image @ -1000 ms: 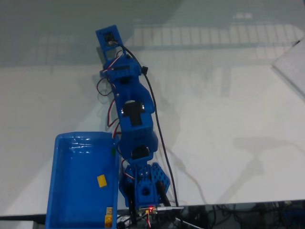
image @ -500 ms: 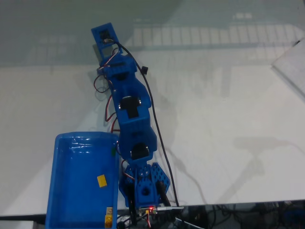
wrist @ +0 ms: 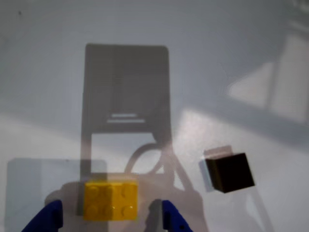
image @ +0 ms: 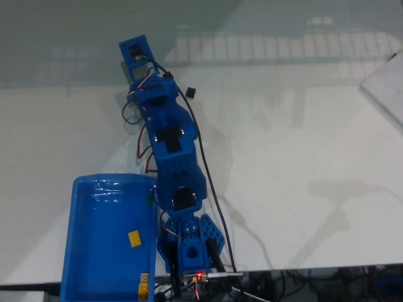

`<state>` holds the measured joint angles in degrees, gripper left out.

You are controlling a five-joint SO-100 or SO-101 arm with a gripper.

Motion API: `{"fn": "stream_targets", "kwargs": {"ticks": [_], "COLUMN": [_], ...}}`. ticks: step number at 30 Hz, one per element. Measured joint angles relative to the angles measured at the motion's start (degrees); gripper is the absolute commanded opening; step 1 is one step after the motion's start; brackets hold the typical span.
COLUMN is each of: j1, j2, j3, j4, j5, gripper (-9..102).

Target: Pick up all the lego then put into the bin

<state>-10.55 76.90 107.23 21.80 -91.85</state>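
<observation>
While the blue arm [image: 171, 157] stretches away from its base in the fixed view, its pincer end hangs over the white table [image: 302, 145], a black brick [image: 190, 92] just to its right, and the blue bin [image: 104, 239] sits well back beside the base, holding one yellow piece [image: 134, 238] (another [image: 143, 287] lies at its near edge). From the wrist view, the pincer [wrist: 111, 220] stands apart, its blue fingertips [wrist: 48, 220] flanking a yellow lego [wrist: 110, 199]; a black lego [wrist: 229, 171] rests off to the right.
</observation>
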Motion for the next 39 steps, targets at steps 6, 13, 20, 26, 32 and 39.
{"fn": "stream_targets", "kwargs": {"ticks": [6,13,20,26,32,39], "j1": [-0.18,-0.70,-0.97,-1.05,-4.39,-14.06], "j2": [-0.97,-1.41,-1.93,-0.70,14.06,46.58], "j3": [-0.62,-1.14,-1.14,-1.05,4.22,11.78], "j4": [-0.09,-0.09,-0.09,0.00,0.18,15.91], "j5": [0.00,0.00,0.00,2.55,10.90,19.60], "gripper": [23,6,1,2,2,2]}}
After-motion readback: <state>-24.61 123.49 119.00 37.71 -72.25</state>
